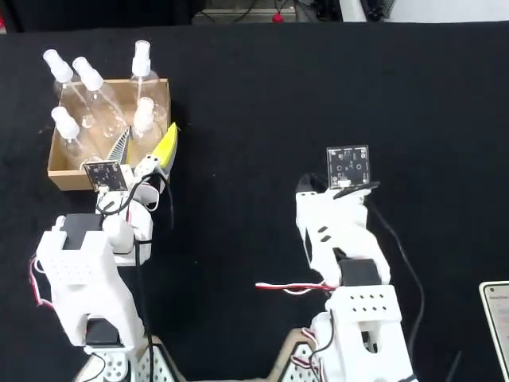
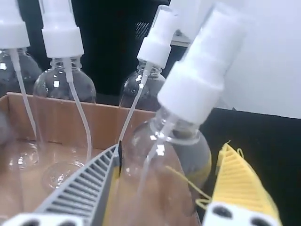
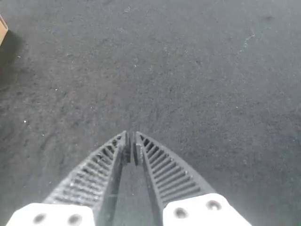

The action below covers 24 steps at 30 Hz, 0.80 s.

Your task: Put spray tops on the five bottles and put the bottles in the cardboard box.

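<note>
no readable text, label, number or sign in any view.

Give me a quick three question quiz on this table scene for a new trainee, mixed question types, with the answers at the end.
1. How many clear plastic bottles with white spray tops stand in the brown cardboard box?
2. True or false: the right arm's dark ribbed hand is shut and holds nothing.
3. What is the left arm's grey and yellow hand nearest to? A. the box's far left bottle. B. the box's near right bottle. C. the right arm's hand.
Key: 1. five; 2. true; 3. B.
</note>
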### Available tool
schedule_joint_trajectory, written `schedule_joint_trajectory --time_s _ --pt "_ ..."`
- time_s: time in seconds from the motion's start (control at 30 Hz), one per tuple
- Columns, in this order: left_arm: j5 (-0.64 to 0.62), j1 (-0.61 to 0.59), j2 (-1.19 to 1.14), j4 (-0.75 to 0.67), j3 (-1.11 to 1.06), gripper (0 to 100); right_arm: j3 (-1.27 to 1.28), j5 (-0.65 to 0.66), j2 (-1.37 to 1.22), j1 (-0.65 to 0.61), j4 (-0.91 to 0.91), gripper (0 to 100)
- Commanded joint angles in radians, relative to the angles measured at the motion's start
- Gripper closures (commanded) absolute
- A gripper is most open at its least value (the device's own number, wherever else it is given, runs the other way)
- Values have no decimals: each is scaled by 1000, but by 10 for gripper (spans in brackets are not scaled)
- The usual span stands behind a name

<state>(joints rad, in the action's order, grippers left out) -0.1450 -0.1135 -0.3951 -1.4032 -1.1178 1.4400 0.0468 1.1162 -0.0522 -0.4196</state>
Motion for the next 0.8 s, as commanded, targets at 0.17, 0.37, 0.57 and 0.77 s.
schedule_joint_trajectory --time_s 0.17,0.37,0.57,0.77 --pt "-3 5 17 -160 -76 686 -5 2 -2 11 28 986" --pt "-3 -5 17 -167 -74 686 -5 2 -2 11 28 986" --pt "-3 -5 17 -169 -88 686 -5 2 -2 11 28 986" --pt "-3 -5 100 -242 -170 686 -5 0 -2 11 28 986"
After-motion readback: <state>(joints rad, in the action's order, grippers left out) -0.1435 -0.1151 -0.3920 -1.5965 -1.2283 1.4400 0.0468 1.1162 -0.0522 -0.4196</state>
